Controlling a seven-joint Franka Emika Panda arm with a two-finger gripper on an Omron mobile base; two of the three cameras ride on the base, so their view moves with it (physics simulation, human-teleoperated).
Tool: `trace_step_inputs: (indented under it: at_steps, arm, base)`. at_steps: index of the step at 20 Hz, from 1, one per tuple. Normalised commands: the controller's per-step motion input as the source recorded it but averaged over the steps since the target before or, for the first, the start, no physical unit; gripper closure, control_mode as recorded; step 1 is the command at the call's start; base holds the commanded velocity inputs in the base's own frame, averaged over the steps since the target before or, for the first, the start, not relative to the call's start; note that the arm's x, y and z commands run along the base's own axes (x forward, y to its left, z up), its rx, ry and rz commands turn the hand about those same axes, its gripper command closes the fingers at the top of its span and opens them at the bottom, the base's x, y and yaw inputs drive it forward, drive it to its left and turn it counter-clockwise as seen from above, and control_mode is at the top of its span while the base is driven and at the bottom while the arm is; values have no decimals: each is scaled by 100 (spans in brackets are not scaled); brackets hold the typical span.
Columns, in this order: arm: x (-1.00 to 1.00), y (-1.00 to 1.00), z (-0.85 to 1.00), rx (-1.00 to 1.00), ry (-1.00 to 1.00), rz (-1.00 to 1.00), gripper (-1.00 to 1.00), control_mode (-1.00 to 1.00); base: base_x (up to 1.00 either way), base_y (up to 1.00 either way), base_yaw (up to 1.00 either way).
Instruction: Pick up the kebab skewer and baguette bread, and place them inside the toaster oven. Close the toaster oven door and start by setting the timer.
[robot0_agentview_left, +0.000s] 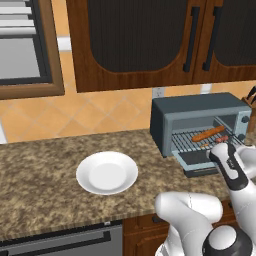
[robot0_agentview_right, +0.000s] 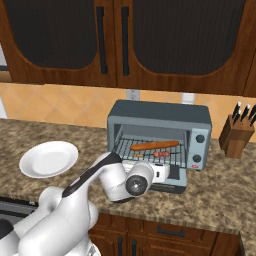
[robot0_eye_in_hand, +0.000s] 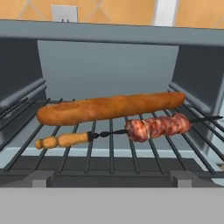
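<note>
The toaster oven (robot0_agentview_left: 200, 107) (robot0_agentview_right: 160, 115) stands on the counter with its door (robot0_agentview_left: 197, 162) (robot0_agentview_right: 167, 188) folded down flat in front. On the wire rack inside lies the baguette bread (robot0_agentview_left: 208, 133) (robot0_agentview_right: 154, 145) (robot0_eye_in_hand: 109, 107), lengthwise across the rack. Just in front of it lies the kebab skewer (robot0_agentview_left: 218, 139) (robot0_agentview_right: 160, 154) (robot0_eye_in_hand: 157, 126), its meat chunks toward the right and a wooden handle to the left. My gripper (robot0_agentview_right: 174, 172) hovers over the lowered door, facing into the oven mouth, open and holding nothing.
A white plate (robot0_agentview_left: 106, 172) (robot0_agentview_right: 48, 158) sits bare on the granite counter to the left of the oven. A knife block (robot0_agentview_right: 236, 135) stands to the oven's right. The oven's knobs (robot0_agentview_right: 200, 138) are on its right front panel. Dark wall cabinets hang above.
</note>
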Motion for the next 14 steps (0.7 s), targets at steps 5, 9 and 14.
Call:
trace_step_inputs:
  at_steps: [5,9,14]
  arm:
    - [7,0,0,0,0,0,-100,-100]
    - [0,0,-4,0,0,0,-100,-100]
    - [0,0,-6,0,0,0,-100,-100]
  base:
    - [0,0,0]
    - [0,0,0]
    - [0,0,0]
